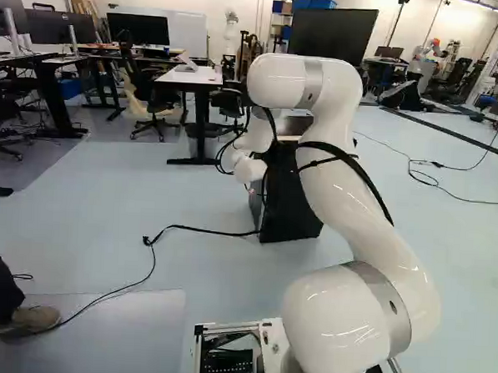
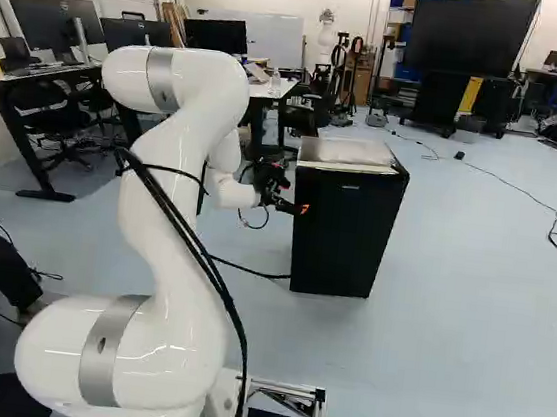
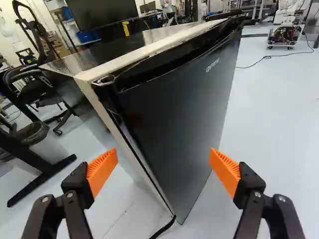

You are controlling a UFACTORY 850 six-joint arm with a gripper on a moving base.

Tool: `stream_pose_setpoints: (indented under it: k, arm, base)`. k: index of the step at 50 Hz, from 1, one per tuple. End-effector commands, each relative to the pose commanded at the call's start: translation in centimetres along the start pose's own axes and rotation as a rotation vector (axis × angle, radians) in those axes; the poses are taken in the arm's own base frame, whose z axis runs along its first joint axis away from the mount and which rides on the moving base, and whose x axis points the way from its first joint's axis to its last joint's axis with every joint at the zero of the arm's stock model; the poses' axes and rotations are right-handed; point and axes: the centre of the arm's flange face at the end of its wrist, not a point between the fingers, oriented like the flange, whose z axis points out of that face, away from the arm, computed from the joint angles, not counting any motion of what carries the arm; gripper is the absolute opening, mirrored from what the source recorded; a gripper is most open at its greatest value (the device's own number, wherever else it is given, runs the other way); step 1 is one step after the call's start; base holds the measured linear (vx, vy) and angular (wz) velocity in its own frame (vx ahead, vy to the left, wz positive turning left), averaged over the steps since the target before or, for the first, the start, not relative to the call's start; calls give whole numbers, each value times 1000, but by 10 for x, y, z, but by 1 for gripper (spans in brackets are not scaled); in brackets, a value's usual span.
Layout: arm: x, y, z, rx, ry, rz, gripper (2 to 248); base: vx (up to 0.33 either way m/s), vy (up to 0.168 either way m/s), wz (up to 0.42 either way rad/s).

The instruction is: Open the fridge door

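Observation:
The small black fridge (image 2: 344, 231) stands on the floor ahead of the arm, its closed door facing the base. My gripper (image 2: 292, 207) is at the fridge's left side edge in the right base view; in the left base view the arm hides much of this. In the wrist view the gripper (image 3: 162, 167) has its fingers spread wide, nothing held between them. Ahead of them are the fridge door (image 3: 179, 104) and the narrow gap between door and body. Whether a finger touches the fridge I cannot tell.
A black cable (image 1: 201, 229) runs over the floor to the fridge. A white desk (image 1: 190, 76) and office chairs (image 1: 153, 98) stand beyond. A person's leg and shoe (image 1: 26, 319) show at the left of the left base view. Another robot (image 3: 286, 30) stands far off.

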Motion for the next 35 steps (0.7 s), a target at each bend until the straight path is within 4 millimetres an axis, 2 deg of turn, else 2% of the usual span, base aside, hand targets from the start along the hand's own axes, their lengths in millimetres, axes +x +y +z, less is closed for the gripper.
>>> stream_pose_setpoints:
  k: [18, 35]
  arm:
    - [0, -3, 4, -4, 4, 8, 247]
    - [1, 8, -4, -40, -4, 13, 247]
  base:
    - [0, 0, 0]
    - [0, 0, 0]
